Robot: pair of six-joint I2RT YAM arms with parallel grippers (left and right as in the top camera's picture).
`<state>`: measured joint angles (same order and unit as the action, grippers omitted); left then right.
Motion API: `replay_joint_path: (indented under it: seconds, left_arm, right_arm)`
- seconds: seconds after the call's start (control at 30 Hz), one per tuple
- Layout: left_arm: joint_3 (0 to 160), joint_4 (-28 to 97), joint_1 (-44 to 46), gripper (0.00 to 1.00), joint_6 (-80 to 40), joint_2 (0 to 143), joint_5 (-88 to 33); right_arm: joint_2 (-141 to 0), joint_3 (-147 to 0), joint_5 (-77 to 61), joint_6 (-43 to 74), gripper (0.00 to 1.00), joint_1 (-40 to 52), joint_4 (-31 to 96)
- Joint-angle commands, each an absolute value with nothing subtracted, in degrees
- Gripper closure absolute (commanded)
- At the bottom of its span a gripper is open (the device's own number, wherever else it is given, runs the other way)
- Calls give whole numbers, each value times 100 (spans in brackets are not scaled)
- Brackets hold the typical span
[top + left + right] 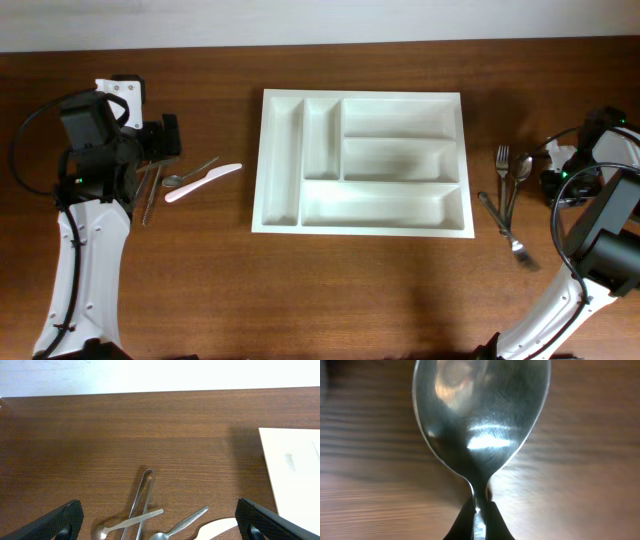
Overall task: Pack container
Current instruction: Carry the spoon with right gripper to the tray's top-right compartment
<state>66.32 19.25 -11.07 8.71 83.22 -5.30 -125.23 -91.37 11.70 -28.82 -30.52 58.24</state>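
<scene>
- Large white rectangular 5-compartment plastic cutlery tray [360,94] sitting at centre of brown wooden desk [380,300]; all 5 compartments showing empty.
- Right gripper [479,521] at 3 o'clock of tray, pinching shut on neck of shiny steel spoon [480,420].
- Left gripper [165,140] hanging wide open, gripping nothing, over 9 o'clock cluster: metal tongs [150,192], white plastic knife [205,182].
- 2 steel forks [502,160] lying at 3 o'clock.
- Judging: first pick being made, nothing packed, every utensil waiting.
</scene>
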Motion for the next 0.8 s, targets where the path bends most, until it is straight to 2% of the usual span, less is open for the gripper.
replay_joint_path:
  seconds: [0.0, 0.27, 0.4, 0.43, 0.57, 0.77]
  left_arm:
    - [6733, 1914, -1118, 1, 843, 8357, -506]
    - [6733, 1914, -1114, 1, 843, 8359, -506]
    - [6733, 1914, -1114, 1, 843, 8357, -506]
    - [6733, 1914, -1114, 1, 843, 8357, -506]
    - [6733, 1914, -1114, 1, 843, 8357, -506]
    - [6733, 1914, -1114, 1, 843, 8357, -506]
  right_arm:
    - [-12584, -9338, 1973, -2467, 96, -3081, 5863]
    - [-11605, -10219, 1616, -2456, 96, -2624, 6309]
    - [-10995, -10899, -349, -2628, 96, -1715, 6191]
    - [-10962, -10945, -644, -2812, 96, -1557, 6123]
    - [-11019, -10991, -1927, -4799, 96, -508, 5625]
    - [-11557, -10989, -1865, -6106, 96, 397, 5054]
